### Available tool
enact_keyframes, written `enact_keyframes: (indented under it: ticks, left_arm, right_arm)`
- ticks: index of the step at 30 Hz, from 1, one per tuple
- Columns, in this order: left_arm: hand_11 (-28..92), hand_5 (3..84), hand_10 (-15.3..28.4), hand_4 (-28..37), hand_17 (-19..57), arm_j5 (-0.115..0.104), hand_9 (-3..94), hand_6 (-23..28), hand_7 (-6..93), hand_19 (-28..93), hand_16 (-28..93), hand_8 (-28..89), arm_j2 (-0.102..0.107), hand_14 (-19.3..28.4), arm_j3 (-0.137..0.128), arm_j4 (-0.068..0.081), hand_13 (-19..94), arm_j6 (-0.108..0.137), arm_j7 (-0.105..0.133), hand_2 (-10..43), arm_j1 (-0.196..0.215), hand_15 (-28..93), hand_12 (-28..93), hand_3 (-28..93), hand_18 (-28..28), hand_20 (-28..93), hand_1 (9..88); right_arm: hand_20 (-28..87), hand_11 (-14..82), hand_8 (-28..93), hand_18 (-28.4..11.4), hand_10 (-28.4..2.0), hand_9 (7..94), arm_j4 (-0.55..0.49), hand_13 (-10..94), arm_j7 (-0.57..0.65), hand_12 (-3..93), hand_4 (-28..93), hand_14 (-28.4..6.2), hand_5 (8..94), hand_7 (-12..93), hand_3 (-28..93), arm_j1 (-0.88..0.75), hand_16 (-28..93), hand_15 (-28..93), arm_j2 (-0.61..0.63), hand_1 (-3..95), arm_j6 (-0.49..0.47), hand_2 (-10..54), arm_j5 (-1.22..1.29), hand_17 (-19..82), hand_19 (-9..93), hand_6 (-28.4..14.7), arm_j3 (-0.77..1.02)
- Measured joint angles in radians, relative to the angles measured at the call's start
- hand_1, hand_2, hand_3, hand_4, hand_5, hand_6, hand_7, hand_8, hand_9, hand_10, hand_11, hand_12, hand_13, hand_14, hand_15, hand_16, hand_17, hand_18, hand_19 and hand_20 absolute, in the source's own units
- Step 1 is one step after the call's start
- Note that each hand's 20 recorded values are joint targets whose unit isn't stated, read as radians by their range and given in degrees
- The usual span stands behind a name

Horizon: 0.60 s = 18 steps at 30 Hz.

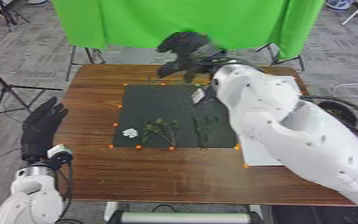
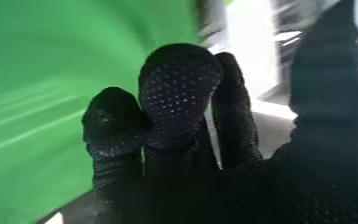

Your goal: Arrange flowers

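My right hand [image 1: 189, 52] is at the table's far edge in the head view, above the back of the dark mat [image 1: 153, 107], with fingers loosely bent and nothing held. In the right wrist view, the right hand [image 2: 180, 95] has its fingers raised and relaxed, the thumb apart from them. On the mat's near part lie a white flower [image 1: 130, 133], leafy green stems [image 1: 162, 131] and a darker green piece [image 1: 206, 128]. My left hand [image 1: 42, 125] is off the table's left side with straight fingers.
Small orange markers [image 1: 139, 147] line the mat. A white sheet [image 1: 262, 152] lies under the right arm, and a dark round object [image 1: 337, 111] is at the table's right edge. Behind the table hangs a green cloth [image 1: 184, 22].
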Motion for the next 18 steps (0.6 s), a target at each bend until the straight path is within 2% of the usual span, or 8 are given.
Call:
enact_keyframes:
  ticks: [4,8,14,18]
  left_arm:
    - [20,43.4,9.8,-26.2,11.6,-0.001,42.3,-1.4,21.3,3,-2,-12,0.000,12.9,-0.003,-0.013,38,0.019,0.001,-9.5,0.022,21,9,60,8.6,20,44.2]
    - [20,43.3,9.8,-26.2,11.6,0.000,42.2,-1.6,21.3,3,-2,-12,0.000,13.0,0.006,-0.010,38,0.020,-0.001,-9.5,0.028,21,9,60,8.6,20,44.1]
    - [20,43.2,10.1,-26.1,11.6,0.006,42.1,-1.8,21.3,3,-2,-12,0.001,13.1,0.016,-0.001,38,0.014,-0.001,-9.5,0.019,21,9,60,8.6,20,43.9]
    - [20,43.3,10.1,-26.0,11.6,0.007,42.2,-1.7,21.3,3,-2,-12,0.002,13.1,0.025,-0.001,38,0.014,-0.001,-9.5,0.018,22,9,60,8.5,20,43.9]
  right_arm:
    - [47,7.3,-7,-15.5,-15.7,55.2,-0.092,85,0.099,15.6,-15,-5.2,48.7,10,65,-0.184,26,58,0.150,25.3,0.000,-9.5,0.017,58,93,-0.3,0.225]
    - [47,7.4,-7,-15.9,-15.8,55.3,-0.094,85,0.109,15.6,-15,-5.5,49.2,10,64,-0.386,26,58,0.253,25.1,0.000,-9.5,0.030,58,93,-0.3,0.417]
    - [47,7.5,-8,-16.0,-15.7,56.1,-0.054,86,0.118,15.6,-14,-5.6,50.2,11,64,-0.665,26,58,0.286,25.6,0.020,-9.5,0.030,58,93,-0.2,0.665]
    - [47,7.5,-8,-16.1,-15.7,56.2,-0.026,86,0.133,15.7,-14,-5.5,50.4,11,65,-0.761,26,59,0.308,25.8,0.048,-9.5,0.019,58,93,-0.1,0.674]
